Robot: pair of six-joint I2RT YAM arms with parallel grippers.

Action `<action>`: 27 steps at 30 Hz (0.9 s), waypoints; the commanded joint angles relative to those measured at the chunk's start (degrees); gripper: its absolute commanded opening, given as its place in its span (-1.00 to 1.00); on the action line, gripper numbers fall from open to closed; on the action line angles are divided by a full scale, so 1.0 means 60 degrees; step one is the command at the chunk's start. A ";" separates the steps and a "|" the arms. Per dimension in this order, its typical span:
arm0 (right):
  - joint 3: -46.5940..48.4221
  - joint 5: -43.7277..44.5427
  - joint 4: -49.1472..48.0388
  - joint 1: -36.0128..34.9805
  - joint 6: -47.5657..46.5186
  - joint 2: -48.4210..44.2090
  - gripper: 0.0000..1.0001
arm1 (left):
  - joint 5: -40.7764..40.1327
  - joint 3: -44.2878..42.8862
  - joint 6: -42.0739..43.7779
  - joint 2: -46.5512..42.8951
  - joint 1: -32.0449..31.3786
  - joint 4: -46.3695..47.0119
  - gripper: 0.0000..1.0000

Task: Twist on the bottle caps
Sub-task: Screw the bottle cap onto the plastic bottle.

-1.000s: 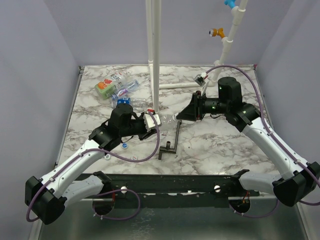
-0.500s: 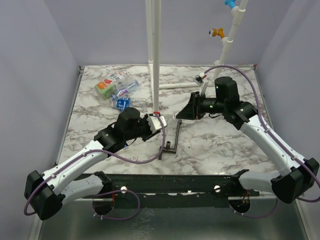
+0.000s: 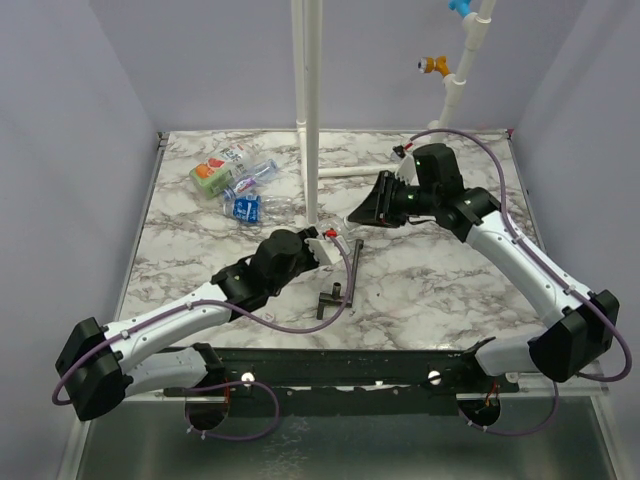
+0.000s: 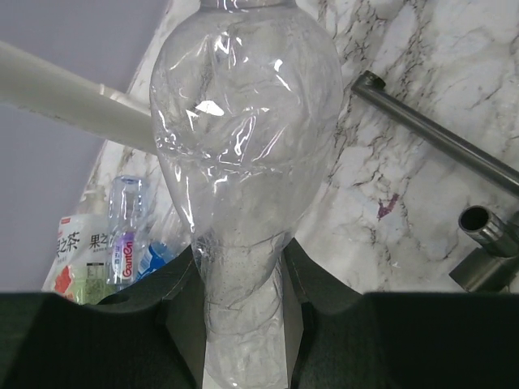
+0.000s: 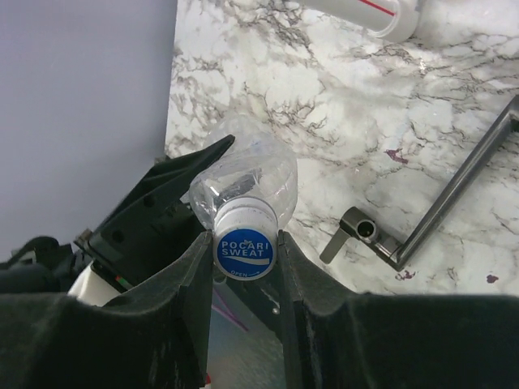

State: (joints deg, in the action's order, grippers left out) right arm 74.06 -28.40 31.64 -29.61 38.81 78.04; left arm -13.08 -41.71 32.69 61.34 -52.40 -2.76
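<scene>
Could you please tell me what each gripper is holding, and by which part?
The left gripper holds a clear bottle by its base end. The right gripper pinches the blue cap at that bottle's neck, by its sides.

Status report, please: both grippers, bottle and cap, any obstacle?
Left gripper shut on bottle. Right gripper shut on blue cap, at bottle's neck. Black tool nearby, not in the way.

My black right fingers [image 5: 191,316] are flanking a blue cap [image 5: 245,251] lettered in white, over a white ring on a clear bottle [image 4: 243,162]. The table [image 5: 365,105] is showing white marble with grey veins and purplish specks. The T-shaped tool [image 5: 442,207] is looking dark grey, and the far bottle [image 3: 210,177] is wearing a green, orange and red label.
</scene>
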 commanded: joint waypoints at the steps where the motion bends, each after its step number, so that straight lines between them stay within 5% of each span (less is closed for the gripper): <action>1: -0.0033 0.0753 0.0606 -0.0264 0.1658 0.0511 -0.61 | -0.0509 -0.0414 0.0276 0.0107 -0.0293 0.2868 -1.00; 19: 0.0977 0.0531 0.0929 -0.0280 0.3797 0.1461 -0.66 | -0.1584 0.0444 0.0309 0.0343 -0.0378 0.4721 -1.00; 27: 0.2139 0.1748 0.2178 -0.0338 0.3361 0.1460 -0.46 | -0.1386 0.0447 -0.0305 0.0618 -0.0378 0.4462 -1.00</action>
State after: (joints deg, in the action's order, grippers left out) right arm 84.44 -21.80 37.26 -29.95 59.92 85.62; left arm -25.15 -37.45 34.33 65.01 -53.01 13.32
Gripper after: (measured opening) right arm 0.333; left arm 0.354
